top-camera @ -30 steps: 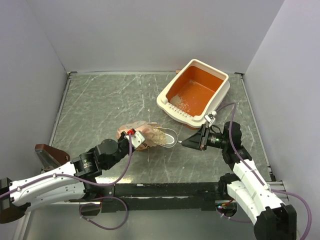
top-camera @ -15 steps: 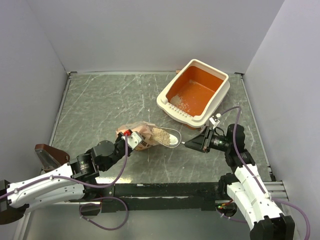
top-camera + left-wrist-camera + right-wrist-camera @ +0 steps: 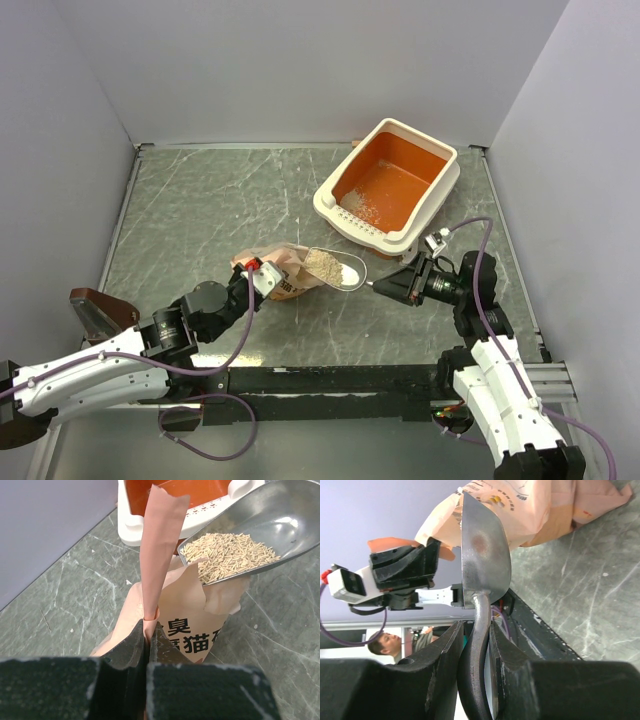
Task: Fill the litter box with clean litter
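The litter box (image 3: 436, 190), orange inside with a cream rim, stands at the back right; a few granules lie near its slotted end. It also shows in the left wrist view (image 3: 131, 527). My right gripper (image 3: 385, 286) is shut on the handle of a grey metal scoop (image 3: 337, 269), seen edge-on in the right wrist view (image 3: 482, 555). The scoop holds a heap of clean litter (image 3: 230, 555) and hangs just above the mouth of the pink-orange paper bag (image 3: 282, 268). My left gripper (image 3: 148, 635) is shut on the bag's upright edge flap (image 3: 159, 545).
A brown object (image 3: 98, 312) sits at the near left beside the left arm. The black base rail (image 3: 330, 380) runs along the near edge. Grey walls close in the marbled table (image 3: 220, 210) on three sides.
The right gripper has drawn back to the right and lifted the scoop out of the bag, now filled with litter. The left gripper still holds the bag.
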Available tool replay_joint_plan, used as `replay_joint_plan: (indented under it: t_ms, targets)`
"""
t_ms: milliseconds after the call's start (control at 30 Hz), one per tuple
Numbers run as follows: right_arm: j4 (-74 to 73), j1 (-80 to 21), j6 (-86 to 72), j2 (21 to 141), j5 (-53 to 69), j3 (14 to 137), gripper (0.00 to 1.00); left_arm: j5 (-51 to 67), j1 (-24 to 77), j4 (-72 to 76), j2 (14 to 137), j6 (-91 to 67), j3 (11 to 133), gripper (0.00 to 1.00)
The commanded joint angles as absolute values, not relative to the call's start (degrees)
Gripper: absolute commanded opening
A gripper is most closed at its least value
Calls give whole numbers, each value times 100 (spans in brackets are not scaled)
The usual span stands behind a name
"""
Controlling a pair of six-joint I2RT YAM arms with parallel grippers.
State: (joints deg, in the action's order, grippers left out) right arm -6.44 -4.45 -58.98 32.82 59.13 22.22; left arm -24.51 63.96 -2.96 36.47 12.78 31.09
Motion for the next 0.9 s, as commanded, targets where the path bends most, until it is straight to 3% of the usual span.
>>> replay_joint_plan:
  t_ms: [0, 333, 467, 700, 867]
  targets:
    - [156, -396, -6564, 3164, 6108, 2566, 0, -2505, 6477, 264, 3630, 1222, 3217, 1]
    - [1739, -404, -7496, 3462, 5564, 2892, 0, -2435, 6478, 264, 3577, 1169, 3234, 1]
    - [3167, -404, -8023, 3823, 5030, 2655, 0, -2356, 6469, 237, 3577, 1160, 3261, 1]
    - [4296, -404, -8200, 4692, 4343, 2575, 0, -2338, 6478, 237, 3489, 1143, 3252, 1]
    - [4194, -378, -8060, 5378, 3877, 3022, 0, -2364, 6486, 220, 3463, 1160, 3252, 1]
